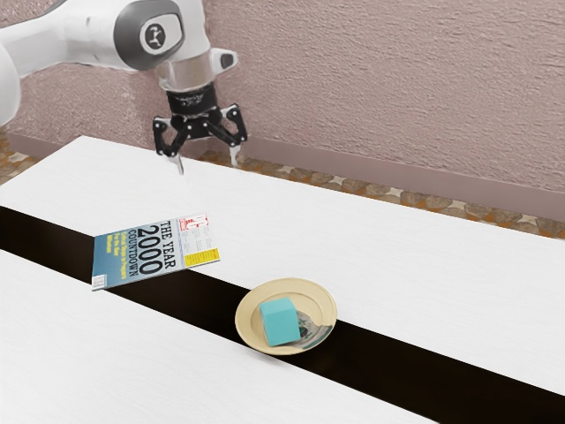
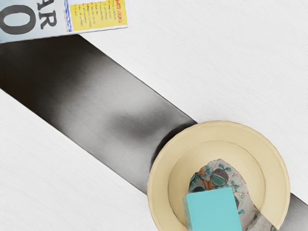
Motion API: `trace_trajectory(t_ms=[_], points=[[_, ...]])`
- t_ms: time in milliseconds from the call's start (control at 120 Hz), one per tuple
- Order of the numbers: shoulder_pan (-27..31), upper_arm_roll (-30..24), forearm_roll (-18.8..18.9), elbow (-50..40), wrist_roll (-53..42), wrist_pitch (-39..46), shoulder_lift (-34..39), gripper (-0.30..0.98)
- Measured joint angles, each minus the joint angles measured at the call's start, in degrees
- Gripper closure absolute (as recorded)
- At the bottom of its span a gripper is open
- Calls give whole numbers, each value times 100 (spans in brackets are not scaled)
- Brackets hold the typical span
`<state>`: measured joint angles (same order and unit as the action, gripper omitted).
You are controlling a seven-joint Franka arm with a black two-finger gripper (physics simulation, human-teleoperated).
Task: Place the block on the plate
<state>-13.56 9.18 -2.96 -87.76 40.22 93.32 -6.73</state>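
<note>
Pinkish wall (image 1: pixel 397 88) is standing behind the white tabletop (image 1: pixel 424 274), and the teal block (image 1: pixel 281 321) is sitting on the plate (image 1: pixel 245 322) (inside the rim, folks!). Open, empty fingers (image 1: pixel 235 156) are hanging well apart from it, so the placing is looking finished, with nothing apparently remaining.

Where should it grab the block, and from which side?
Probably by two opposite upright faces, coming down from above. The block is boxy, with flat faces for the open hand to close on, and its top is uncovered. The raised rim of the plate around it would likely hinder a low sideways approach.
</note>
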Motion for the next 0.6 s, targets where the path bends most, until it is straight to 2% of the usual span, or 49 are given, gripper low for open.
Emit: trace_trajectory(t_ms=[175, 600], points=[[4, 373, 11, 331, -964, -326, 49, 0], [21, 623, 145, 359, -2824, -478, -4, 0]])
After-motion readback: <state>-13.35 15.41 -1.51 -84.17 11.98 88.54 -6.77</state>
